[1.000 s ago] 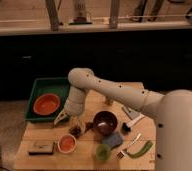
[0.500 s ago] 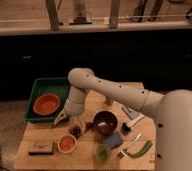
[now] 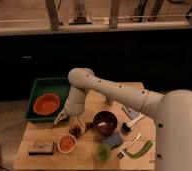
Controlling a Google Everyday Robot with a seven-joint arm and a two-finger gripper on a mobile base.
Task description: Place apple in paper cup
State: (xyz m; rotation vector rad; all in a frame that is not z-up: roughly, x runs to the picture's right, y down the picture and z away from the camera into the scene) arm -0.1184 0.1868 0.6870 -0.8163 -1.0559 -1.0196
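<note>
1. We find the gripper (image 3: 70,121) at the end of the white arm (image 3: 114,92). It hangs low over the left-centre of the wooden table (image 3: 34,132), just in front of the green tray (image 3: 36,87).
2. We read its two pale fingers (image 3: 60,118) as spread wide, with nothing between them.
3. We find the apple (image 3: 66,144) sitting inside the paper cup (image 3: 59,141). It fills the mouth, so only the white rim shows around it.
4. The cup stands on the table near the front edge. It is nearer the camera than the gripper and slightly left of its midline, close to it but not touching.
5. A small dark item (image 3: 76,131) lies between the gripper and the cup, under the right-hand finger. We cannot tell what it is.
6. An orange bowl (image 3: 46,104) rests in the tray, behind and left of the gripper.
7. A brown bowl (image 3: 106,122) stands to the right of the gripper, with a green cup (image 3: 103,151) in front of it.
8. A flat box (image 3: 41,147) lies left of the paper cup.
</note>
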